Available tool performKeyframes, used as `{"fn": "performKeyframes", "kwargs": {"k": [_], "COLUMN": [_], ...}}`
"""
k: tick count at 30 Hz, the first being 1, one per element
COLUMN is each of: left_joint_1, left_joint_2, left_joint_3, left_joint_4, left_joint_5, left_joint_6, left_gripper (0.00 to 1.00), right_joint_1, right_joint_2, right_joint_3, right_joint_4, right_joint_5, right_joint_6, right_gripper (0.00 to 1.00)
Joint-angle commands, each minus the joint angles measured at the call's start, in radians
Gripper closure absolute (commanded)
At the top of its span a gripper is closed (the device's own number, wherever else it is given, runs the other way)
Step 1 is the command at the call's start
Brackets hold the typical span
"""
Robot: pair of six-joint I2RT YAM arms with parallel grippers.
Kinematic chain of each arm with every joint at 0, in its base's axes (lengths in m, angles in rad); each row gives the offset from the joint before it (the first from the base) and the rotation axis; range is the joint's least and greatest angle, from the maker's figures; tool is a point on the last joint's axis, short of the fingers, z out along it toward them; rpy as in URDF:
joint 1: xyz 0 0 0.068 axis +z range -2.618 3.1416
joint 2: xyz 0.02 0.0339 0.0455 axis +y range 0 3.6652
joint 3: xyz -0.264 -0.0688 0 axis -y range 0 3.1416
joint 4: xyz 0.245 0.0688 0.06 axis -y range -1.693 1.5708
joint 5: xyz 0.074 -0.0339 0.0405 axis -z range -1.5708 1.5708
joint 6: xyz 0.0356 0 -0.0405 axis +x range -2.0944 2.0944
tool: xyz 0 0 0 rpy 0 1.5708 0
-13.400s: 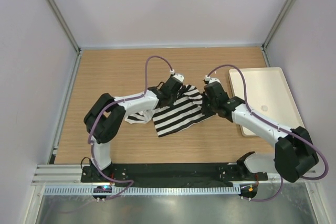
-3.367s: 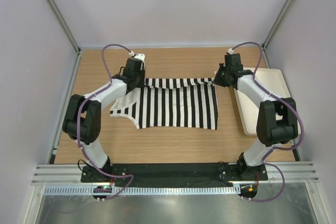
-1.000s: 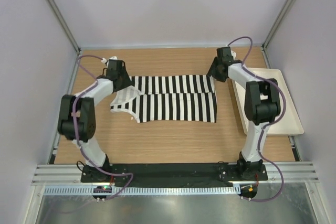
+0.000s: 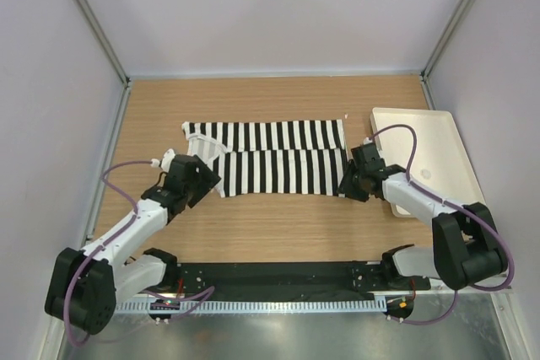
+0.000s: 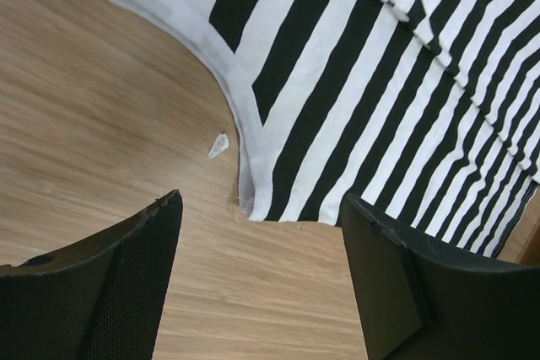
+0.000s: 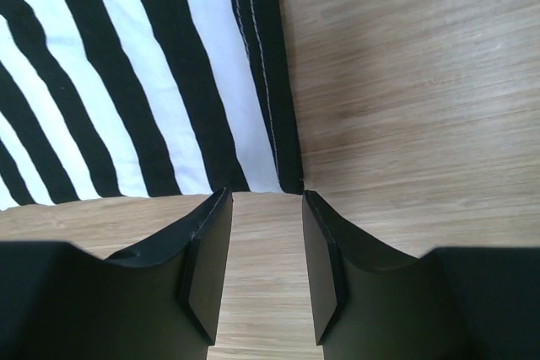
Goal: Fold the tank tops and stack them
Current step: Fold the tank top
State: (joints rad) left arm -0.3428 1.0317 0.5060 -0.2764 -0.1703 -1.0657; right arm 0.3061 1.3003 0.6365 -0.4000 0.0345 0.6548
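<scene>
Top external: tank top [image 4: 278, 162] just beyond open left end effector [image 4: 205, 184] and open right end effector [image 4: 344, 187].

Both arms low and forward; left end effector [image 5: 261, 200] wide-spread, right end effector [image 6: 264, 196] half-parted.

I read the top [image 4: 278, 162] as soft matt cloth with a stitched hem. Table [image 4: 253, 225]: wood grain, low sheen. Tray [image 4: 439, 132]: smooth white plastic, slight gloss. Left fingers [image 5: 126, 284]: matt black, fine mesh texture. Right fingers [image 6: 202, 259]: smooth matt black. Front rail [image 4: 253, 305]: dull metal.
</scene>
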Motion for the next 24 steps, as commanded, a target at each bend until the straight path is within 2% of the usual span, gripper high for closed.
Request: {"fn": "performKeyframes", "kwargs": {"k": [1, 3, 7, 11, 14, 17, 18, 20, 21, 24], "left_joint_1": [-0.047, -0.067, -0.113, -0.128, -0.134, -0.140, -0.142, -0.145, -0.151, -0.159], "left_joint_2": [0.042, 0.074, 0.111, 0.133, 0.154, 0.182, 0.189, 0.203, 0.208, 0.214], "left_joint_3": [-0.003, 0.008, 0.016, 0.014, 0.019, 0.019, 0.022, 0.023, 0.025, 0.025], "left_joint_4": [-0.010, -0.009, -0.012, -0.003, -0.004, 0.003, 0.008, 0.011, 0.014, 0.025], "left_joint_5": [0.008, 0.008, 0.002, -0.011, -0.023, -0.025, -0.023, -0.020, -0.023, -0.032], "left_joint_6": [-0.062, -0.066, -0.085, -0.094, -0.094, -0.093, -0.091, -0.086, -0.086, -0.086], "left_gripper": [0.24, 0.22, 0.20, 0.24, 0.25, 0.28, 0.33, 0.37, 0.44, 0.55], "right_joint_1": [0.010, 0.011, 0.018, 0.019, 0.024, 0.024, 0.027, 0.028, 0.030, 0.031], "right_joint_2": [-0.001, 0.004, 0.040, 0.070, 0.080, 0.082, 0.079, 0.059, 0.042, 0.010], "right_joint_3": [-0.012, -0.015, -0.020, -0.015, -0.015, -0.011, -0.011, -0.015, -0.017, -0.017], "right_joint_4": [0.041, 0.052, 0.062, 0.078, 0.090, 0.089, 0.086, 0.086, 0.081, 0.067], "right_joint_5": [0.025, 0.050, 0.087, 0.094, 0.114, 0.120, 0.120, 0.116, 0.116, 0.114], "right_joint_6": [0.026, 0.029, 0.034, 0.032, 0.031, 0.026, 0.026, 0.020, 0.017, 0.009], "right_gripper": [0.55, 0.56, 0.66, 0.74, 0.76, 0.92, 0.99, 0.99, 0.99, 0.99]}}
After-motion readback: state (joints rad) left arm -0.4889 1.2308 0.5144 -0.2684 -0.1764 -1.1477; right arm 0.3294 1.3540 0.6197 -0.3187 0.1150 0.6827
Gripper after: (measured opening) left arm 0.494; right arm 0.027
